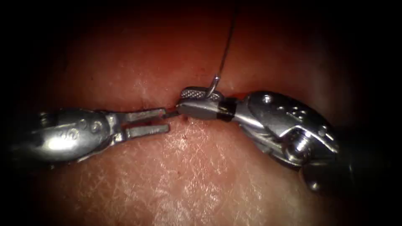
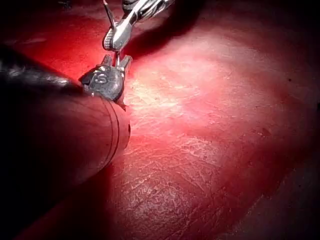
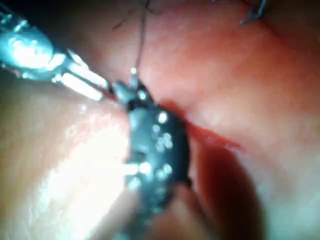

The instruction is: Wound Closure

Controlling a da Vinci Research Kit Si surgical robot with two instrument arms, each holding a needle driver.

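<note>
Pink, finely creased tissue (image 1: pixel 197 175) fills the background, its cut (image 1: pixel 167 113) running from 9 to 3 o'clock between both tools. The right claw (image 1: pixel 197 102) is clamped on the needle (image 1: pixel 214 86) near its thread end, the thread (image 1: pixel 226 46) rising toward 12 o'clock. The left claw (image 1: pixel 165 121) stands apart, holding nothing, its tips almost touching the right one's. My reading: a needle handover or regrip at the cut; any next move calls for a steady, aligned grasp. Most of the needle's curve is hidden, so possibly its point sits in tissue.
</note>
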